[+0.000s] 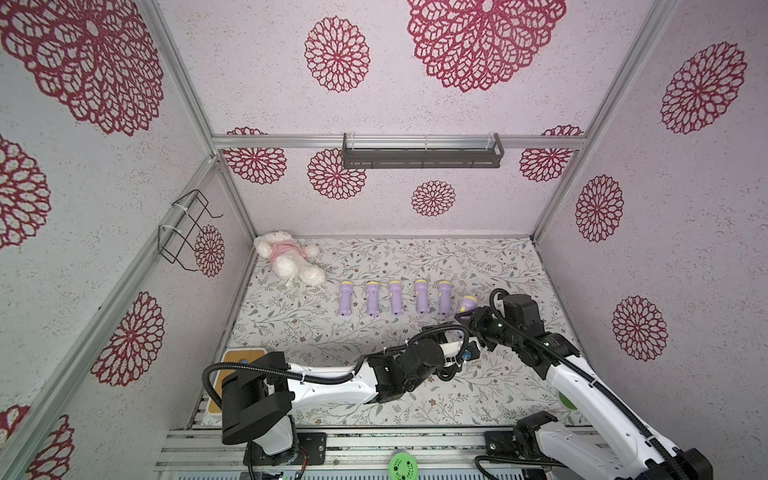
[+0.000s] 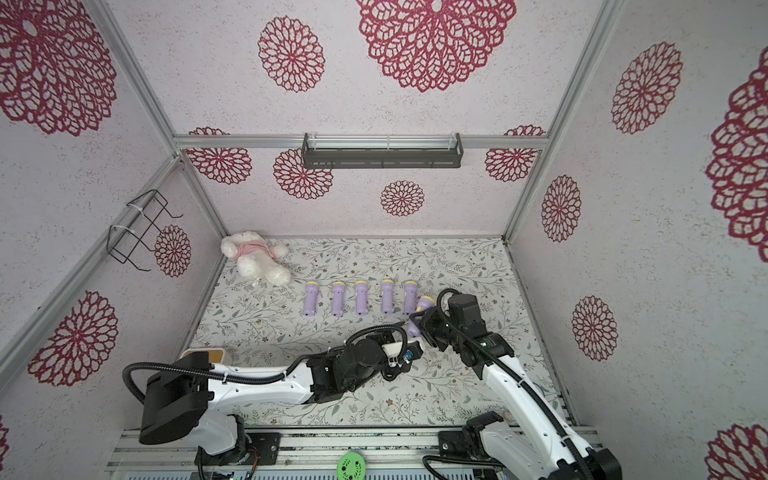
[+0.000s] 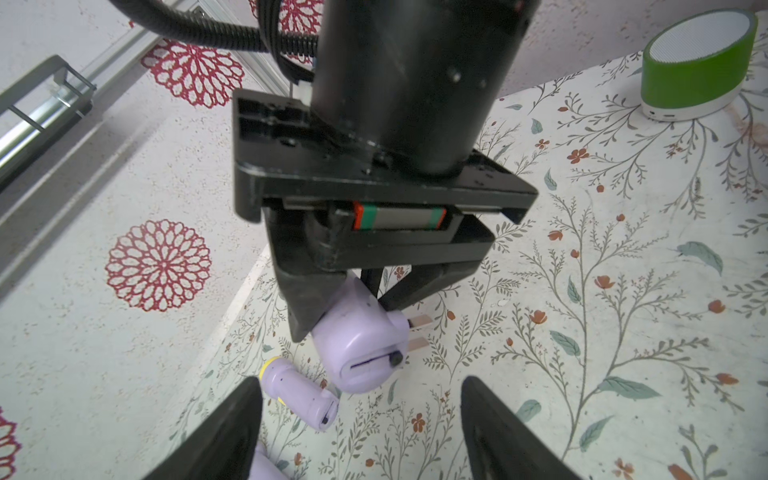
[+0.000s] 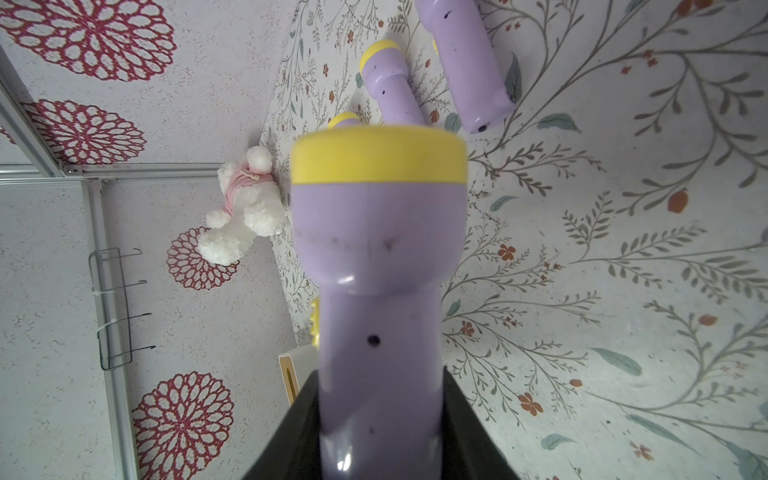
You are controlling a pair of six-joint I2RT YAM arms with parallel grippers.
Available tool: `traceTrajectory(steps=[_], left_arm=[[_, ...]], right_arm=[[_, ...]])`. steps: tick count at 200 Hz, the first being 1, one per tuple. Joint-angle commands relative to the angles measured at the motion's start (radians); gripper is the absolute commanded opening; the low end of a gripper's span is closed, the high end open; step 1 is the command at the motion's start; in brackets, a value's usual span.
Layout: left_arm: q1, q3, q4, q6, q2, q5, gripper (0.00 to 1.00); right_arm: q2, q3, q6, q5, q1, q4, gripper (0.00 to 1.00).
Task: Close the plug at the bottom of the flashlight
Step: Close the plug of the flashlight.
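Observation:
A purple flashlight (image 4: pixel 378 249) with a yellow head is held off the table, and my right gripper (image 4: pixel 380 399) is shut on its handle. In the left wrist view its bottom end (image 3: pixel 365 353) faces the camera. The plug's two metal prongs (image 3: pixel 419 344) stick out sideways from that end. My left gripper (image 3: pixel 361 432) is open just short of that end, and nothing sits between its fingers. In both top views the held flashlight (image 1: pixel 468 304) (image 2: pixel 424 303) is at the right end of the row. There the right gripper (image 1: pixel 467 320) holds it with the left gripper (image 1: pixel 457 334) just in front of it.
Several more purple flashlights (image 1: pixel 395 297) lie in a row on the floral table. A white plush toy (image 1: pixel 286 257) lies in the back left corner. A green speaker (image 3: pixel 698 62) stands near the right arm. A wooden board (image 1: pixel 241 357) is at the front left.

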Motion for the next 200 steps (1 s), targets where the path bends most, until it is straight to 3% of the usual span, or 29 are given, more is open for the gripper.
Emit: traceTrajectory(steps=[1,96,200], left_arm=[[0.014,0.026,0.047,0.005,0.016,0.016,0.7],[0.02,0.021,0.056,0.007,0.031,0.018,0.56],[0.019,0.03,0.03,0.019,0.052,0.018,0.54]], right_arm=[[-0.021,0.008,0.011,-0.019,-0.005,0.036,0.0],[-0.023,-0.004,0.012,-0.029,-0.005,0.048,0.0],[-0.027,-0.009,0.014,-0.036,-0.006,0.057,0.0]])
